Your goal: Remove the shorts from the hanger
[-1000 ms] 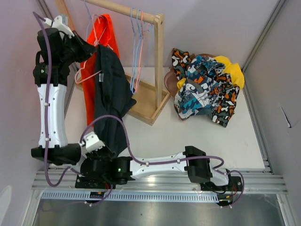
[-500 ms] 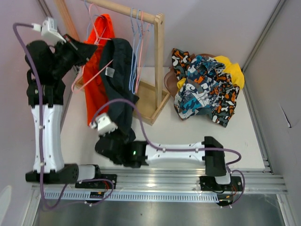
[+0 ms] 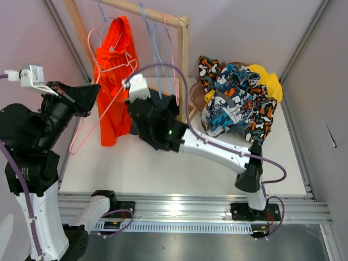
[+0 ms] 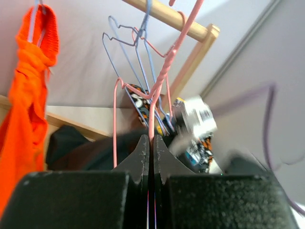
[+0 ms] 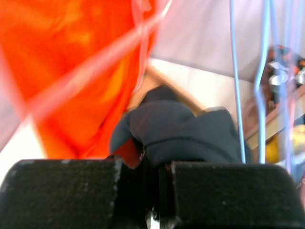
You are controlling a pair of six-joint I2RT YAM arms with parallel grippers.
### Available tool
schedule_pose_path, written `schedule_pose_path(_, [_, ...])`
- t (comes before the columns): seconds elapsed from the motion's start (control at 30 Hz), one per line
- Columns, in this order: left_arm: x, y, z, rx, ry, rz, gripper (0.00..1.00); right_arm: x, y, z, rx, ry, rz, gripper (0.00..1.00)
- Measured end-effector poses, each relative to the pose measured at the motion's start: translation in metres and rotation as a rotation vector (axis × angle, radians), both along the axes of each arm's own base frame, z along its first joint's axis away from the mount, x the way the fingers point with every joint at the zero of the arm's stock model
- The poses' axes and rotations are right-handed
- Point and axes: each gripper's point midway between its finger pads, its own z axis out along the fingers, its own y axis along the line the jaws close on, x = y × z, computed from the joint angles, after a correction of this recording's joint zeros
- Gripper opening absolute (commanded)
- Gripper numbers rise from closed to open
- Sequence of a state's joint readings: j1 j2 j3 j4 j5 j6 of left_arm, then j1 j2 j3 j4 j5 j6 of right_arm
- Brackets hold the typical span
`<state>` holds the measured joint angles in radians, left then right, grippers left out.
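Observation:
My left gripper is shut on the wire of a bare pink hanger; the left wrist view shows the jaws closed on that wire. My right gripper is shut on the black shorts, bunched at its fingertips; in the top view the arm hides most of them. The bright orange shorts hang from the wooden rack on the left. The camouflage, teal-print and yellow shorts lie in a pile at the right.
Several empty blue and pink wire hangers hang from the rack's bar. The rack's wooden base sits by the right arm. Grey walls close in on the left and right sides.
The black shorts have come off the pink hanger. My right gripper carried them up and right toward the rack. My left arm swung up and left with the now bare hanger.

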<state>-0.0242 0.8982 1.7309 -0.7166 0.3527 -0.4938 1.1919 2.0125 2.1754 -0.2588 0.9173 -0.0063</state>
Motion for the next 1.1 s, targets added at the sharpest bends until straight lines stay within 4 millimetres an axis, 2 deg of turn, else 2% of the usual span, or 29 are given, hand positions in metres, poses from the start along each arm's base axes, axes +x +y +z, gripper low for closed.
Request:
schedule_pose_path(0.1, [0.012, 0.007, -0.001, 0.023, 0.005, 0.042, 0.0, -0.067, 0.017, -0.018, -0.051, 0.013, 0.121, 0.0])
schedule_pose_path(0.23, [0.043, 0.014, -0.015, 0.037, 0.064, 0.084, 0.0, -0.162, 0.036, -0.036, -0.106, 0.027, 0.291, 0.0])
schedule_pose_path(0.3, [0.055, 0.016, -0.021, 0.039, 0.084, 0.099, 0.0, -0.19, 0.032, -0.036, -0.116, 0.03, 0.336, 0.0])
schedule_pose_path(0.37, [0.069, 0.018, -0.032, 0.045, 0.116, 0.112, 0.0, -0.194, 0.014, -0.031, -0.119, 0.03, 0.323, 0.0])
schedule_pose_path(0.47, [0.079, 0.02, -0.044, 0.052, 0.148, 0.123, 0.0, -0.167, -0.03, -0.003, -0.072, 0.013, 0.229, 0.0])
schedule_pose_path(0.57, [0.081, 0.023, -0.049, 0.063, 0.156, 0.138, 0.0, -0.114, -0.092, 0.041, 0.013, -0.023, 0.077, 0.0])
schedule_pose_path(0.67, [0.083, 0.026, -0.045, 0.079, 0.133, 0.153, 0.0, -0.054, -0.169, 0.089, 0.1, -0.085, -0.114, 0.0])
schedule_pose_path(0.77, [0.085, 0.029, -0.042, 0.094, 0.115, 0.168, 0.0, -0.003, -0.242, 0.146, 0.172, -0.173, -0.286, 0.0])
schedule_pose_path(0.9, [0.095, 0.029, -0.041, 0.101, 0.103, 0.173, 0.0, 0.048, -0.316, 0.224, 0.268, -0.332, -0.415, 0.0])
schedule_pose_path(1.0, [0.106, 0.029, -0.041, 0.1, 0.1, 0.174, 0.0, 0.084, -0.355, 0.247, 0.283, -0.416, -0.48, 0.0])
schedule_pose_path(1.07, [0.114, 0.029, -0.042, 0.1, 0.098, 0.176, 0.0, 0.113, -0.368, 0.239, 0.259, -0.424, -0.497, 0.0])
schedule_pose_path(1.1, [0.118, 0.029, -0.043, 0.1, 0.098, 0.177, 0.0, 0.132, -0.371, 0.227, 0.242, -0.407, -0.497, 0.0])
